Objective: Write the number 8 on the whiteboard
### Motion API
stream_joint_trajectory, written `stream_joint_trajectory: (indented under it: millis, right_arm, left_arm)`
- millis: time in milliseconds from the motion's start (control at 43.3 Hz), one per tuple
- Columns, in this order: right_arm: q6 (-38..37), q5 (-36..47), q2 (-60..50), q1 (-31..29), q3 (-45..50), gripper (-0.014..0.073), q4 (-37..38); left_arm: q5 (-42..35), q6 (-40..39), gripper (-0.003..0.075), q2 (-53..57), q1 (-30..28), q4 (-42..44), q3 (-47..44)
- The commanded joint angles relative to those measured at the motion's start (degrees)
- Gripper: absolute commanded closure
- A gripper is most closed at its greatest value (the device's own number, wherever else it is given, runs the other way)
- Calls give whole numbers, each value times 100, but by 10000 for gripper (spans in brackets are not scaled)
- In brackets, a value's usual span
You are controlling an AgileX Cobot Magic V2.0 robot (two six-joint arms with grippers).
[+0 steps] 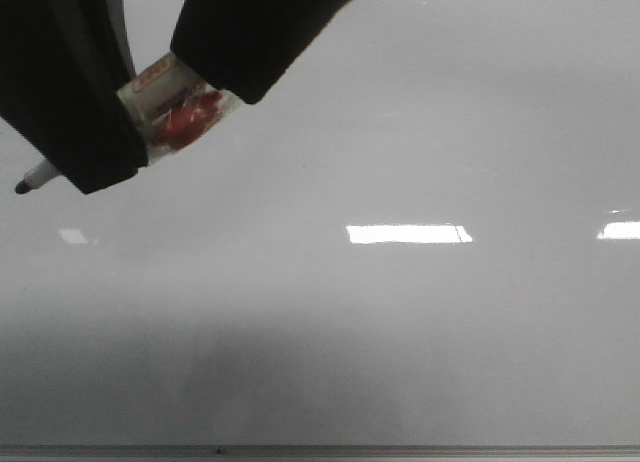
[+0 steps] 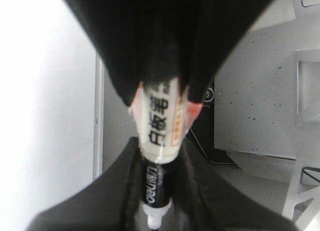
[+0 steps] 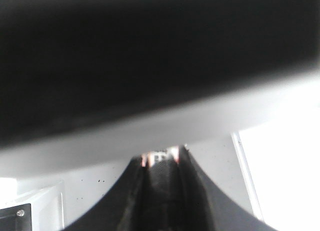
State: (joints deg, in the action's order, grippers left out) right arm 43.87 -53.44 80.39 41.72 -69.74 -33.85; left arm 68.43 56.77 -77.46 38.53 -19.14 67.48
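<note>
1. Your whiteboard (image 1: 400, 332) is a glossy pale grey, crossed by bright white rectangular reflections, with a thin silver-grey strip along its near edge.
2. Your marker (image 2: 160, 141) has a cream-white label printed with black characters and an orange band, a black section with white lettering, and a white neck.
3. From the front, the marker shows a red patch and a dark tip.
4. Your left gripper (image 2: 160, 116) is matt black.

marker (image 1: 170, 112) upper left over whiteboard (image 1: 400, 322), tip pointing left
</note>
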Motion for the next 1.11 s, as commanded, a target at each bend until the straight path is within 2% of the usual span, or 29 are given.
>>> stream_joint_trajectory:
  millis: [0,92,231,300,370,485,601,670,786,994,1086]
  right_arm:
    - [59,206,-151,-5,-194,664,-227]
    - [59,206,-151,-10,-194,660,-221]
    - [53,188,-208,-73,-168,660,-100]
    - [53,221,-286,-224,-60,660,-94]
    - [53,301,-417,-405,140,660,-94]
    - [53,459,-744,-866,642,660,-94]
    - [53,652,-1158,-1325,1127,660,-94]
    - [53,799,-1374,-1578,1367,660,-94]
    - [53,1031,-1567,-1833,1575,660,-94]
    - [53,1343,-1575,-1840,1574,660,-100]
    - [53,1528,-1569,-1840,1574,660,-104]
  left_arm:
    - [-320,-98,668,141,43,-299,175]
    - [-437,-274,517,149,43,-299,175]
    - [-698,-505,207,149,43,-299,175]
    - [-765,-520,108,149,43,-299,175]
    - [-776,-520,63,149,43,-299,175]
    - [-744,-588,62,149,43,-299,175]
    - [-718,-652,95,149,43,-299,175]
    - [-705,-701,155,149,43,-299,175]
    - [-727,-803,322,149,30,-299,175]
    - [-659,-918,742,178,-296,-554,138]
    - [-652,-823,739,341,-644,-985,-117]
